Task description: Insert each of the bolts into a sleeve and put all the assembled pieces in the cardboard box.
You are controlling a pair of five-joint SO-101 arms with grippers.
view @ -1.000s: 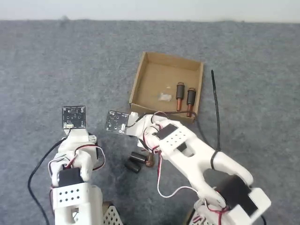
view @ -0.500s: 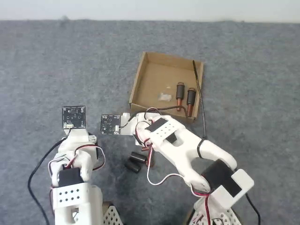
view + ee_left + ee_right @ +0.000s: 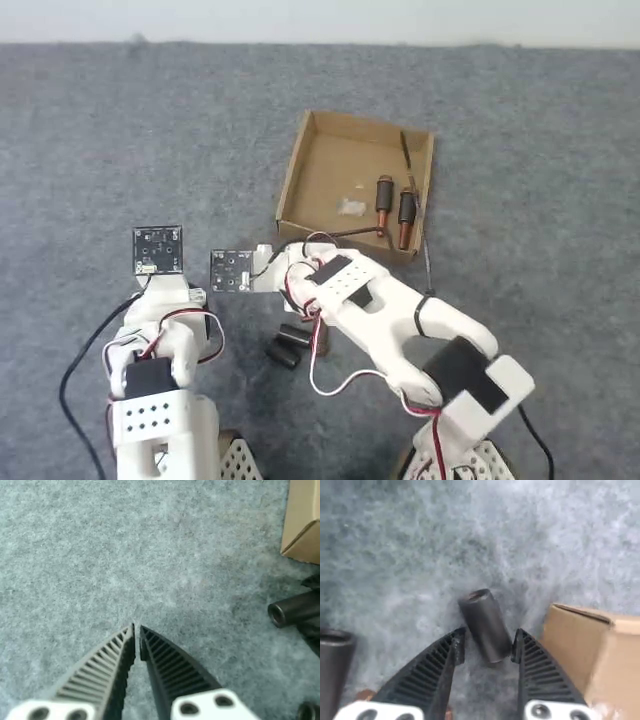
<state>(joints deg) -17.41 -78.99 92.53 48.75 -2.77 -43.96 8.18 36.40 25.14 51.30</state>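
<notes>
Open grey carpet (image 3: 120, 130) lies around both arms, a corner of the cardboard box (image 3: 590, 650) sits just beside the right gripper (image 3: 489, 634), whose fingers are spread either side of a black sleeve (image 3: 484, 622) lying between them, and the left gripper (image 3: 136, 628) is pressed together, holding nothing.

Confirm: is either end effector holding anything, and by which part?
Nothing held: left end effector shut, empty; right end effector open, straddling a sleeve on the carpet.
</notes>
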